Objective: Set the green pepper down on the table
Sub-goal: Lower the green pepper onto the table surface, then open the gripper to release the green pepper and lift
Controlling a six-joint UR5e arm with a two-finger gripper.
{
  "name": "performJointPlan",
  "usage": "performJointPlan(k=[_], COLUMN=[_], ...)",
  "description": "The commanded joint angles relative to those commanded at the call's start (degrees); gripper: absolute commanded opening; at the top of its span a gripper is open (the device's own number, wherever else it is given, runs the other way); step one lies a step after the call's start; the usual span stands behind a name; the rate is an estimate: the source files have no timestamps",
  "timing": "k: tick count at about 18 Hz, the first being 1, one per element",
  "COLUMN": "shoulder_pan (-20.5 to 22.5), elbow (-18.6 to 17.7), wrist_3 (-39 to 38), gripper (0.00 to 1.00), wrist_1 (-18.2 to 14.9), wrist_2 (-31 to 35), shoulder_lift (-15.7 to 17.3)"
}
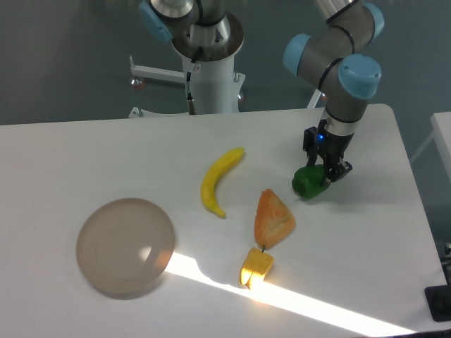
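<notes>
The green pepper (pixel 309 183) is small, glossy and dark green. It is held a little above the white table (pixel 106 155), at the right, right of the orange wedge. My gripper (pixel 328 171) comes down from above, and its dark fingers (pixel 312 156) close on the pepper's upper right side. The pepper's underside is a little above the table surface, with a small shadow beneath it. The part of the pepper between the fingers is hidden.
A yellow banana (pixel 217 181) lies at the table's middle. An orange wedge-shaped item (pixel 273 218) and a small yellow pepper piece (pixel 256 267) lie in front of it. A round translucent brownish-grey plate (pixel 125 246) is at the front left. The table's right edge is near the gripper.
</notes>
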Motion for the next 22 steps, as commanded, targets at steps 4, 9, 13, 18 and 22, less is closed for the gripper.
performJointPlan(k=[4,9,13,18,22], shoulder_pan=[0.0,0.1,0.3,0.4,0.5], elbow=[-0.2,-0.4,-0.3,0.3,1.5], wrist_3=[-0.1,-0.4,-0.4,-0.7,-0.8], gripper=[0.46,0.47,0.68,1.00,1.00], wrist_1=[0.0,0.0,0.0,-0.1,-0.4], wrist_2=[0.0,0.0,0.0,0.0,-0.3], shoulder_lift=[-0.3,-0.4,-0.6,-0.5,-0.4])
